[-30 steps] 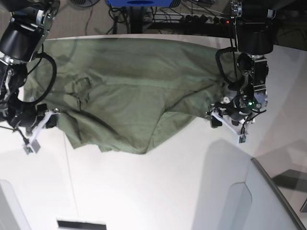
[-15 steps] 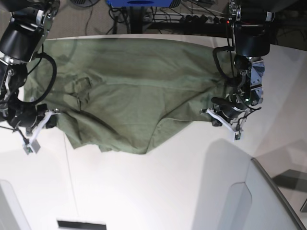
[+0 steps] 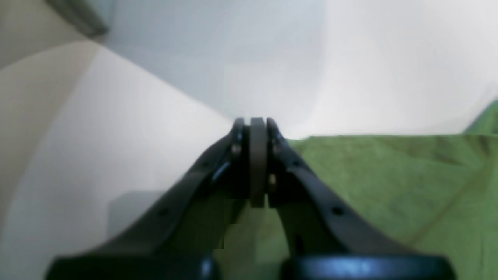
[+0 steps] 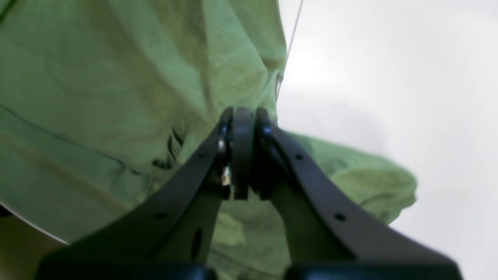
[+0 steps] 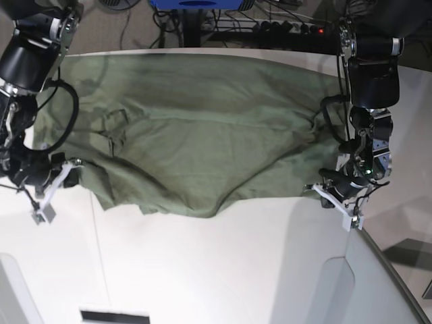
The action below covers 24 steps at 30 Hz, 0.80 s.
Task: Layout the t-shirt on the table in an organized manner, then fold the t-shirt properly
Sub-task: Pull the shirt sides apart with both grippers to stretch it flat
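Observation:
The olive-green t-shirt point(image 5: 189, 128) lies spread across the far half of the white table point(image 5: 202, 270), wrinkled, with its front edge sagging in the middle. My left gripper point(image 5: 318, 190) is shut on the shirt's right front corner; in the left wrist view its jaws point(image 3: 258, 128) are closed at the edge of the fabric point(image 3: 389, 186). My right gripper point(image 5: 73, 167) is shut on the shirt's left front edge; in the right wrist view its closed jaws point(image 4: 242, 116) sit in bunched fabric point(image 4: 116, 85). The neck collar and label are hidden.
A grey angled panel point(image 5: 378, 283) rises at the front right, close to my left gripper. Another pale panel point(image 5: 10, 290) stands at the front left. A thin dark seam point(image 5: 98, 236) runs down the table. Cables and a blue object point(image 5: 196, 3) lie behind the far edge.
My left gripper has moved right and toward the front, drawing the shirt's right corner with it, so the front edge lies wider and flatter. The right arm has barely moved.

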Motion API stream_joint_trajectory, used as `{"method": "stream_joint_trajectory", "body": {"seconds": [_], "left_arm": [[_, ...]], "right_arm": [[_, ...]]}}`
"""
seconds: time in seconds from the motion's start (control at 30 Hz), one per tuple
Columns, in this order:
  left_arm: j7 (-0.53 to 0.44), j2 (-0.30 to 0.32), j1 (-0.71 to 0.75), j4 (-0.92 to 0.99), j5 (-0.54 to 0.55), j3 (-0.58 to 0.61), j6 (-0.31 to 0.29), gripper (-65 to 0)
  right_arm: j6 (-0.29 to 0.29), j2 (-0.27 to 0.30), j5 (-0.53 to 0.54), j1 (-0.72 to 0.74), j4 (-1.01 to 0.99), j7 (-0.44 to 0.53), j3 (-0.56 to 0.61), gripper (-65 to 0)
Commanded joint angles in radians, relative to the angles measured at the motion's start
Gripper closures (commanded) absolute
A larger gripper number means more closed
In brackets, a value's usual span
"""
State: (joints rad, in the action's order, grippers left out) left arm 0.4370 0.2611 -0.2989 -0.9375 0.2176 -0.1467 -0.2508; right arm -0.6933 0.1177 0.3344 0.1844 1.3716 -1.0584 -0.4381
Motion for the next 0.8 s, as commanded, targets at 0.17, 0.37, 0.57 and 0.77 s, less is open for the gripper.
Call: {"method": "stream_joint_trajectory", "body": {"seconds": [0.17,0.37,0.57,0.77], "left_arm": [[-0.096,0.033,-0.043,-0.021,0.007,0.0,-0.002,0.0],[-0.102,0.05,-0.07,-0.021,0.007,0.0,-0.002,0.0],[-0.103,0.051,-0.09,-0.021,0.007,0.002,-0.002,0.0],[-0.175,0.05,-0.116,-0.018,0.007,0.002,-0.002,0.0]], "right_arm": [[-0.005,0.014,0.016,0.02,0.015,0.02,0.0,-1.4],[-0.005,0.014,0.016,0.02,0.015,0.02,0.0,-1.4],[-0.005,0.012,0.016,0.02,0.015,0.022,0.0,-1.4],[-0.005,0.012,0.016,0.034,0.013,0.023,0.0,-1.4]]}}
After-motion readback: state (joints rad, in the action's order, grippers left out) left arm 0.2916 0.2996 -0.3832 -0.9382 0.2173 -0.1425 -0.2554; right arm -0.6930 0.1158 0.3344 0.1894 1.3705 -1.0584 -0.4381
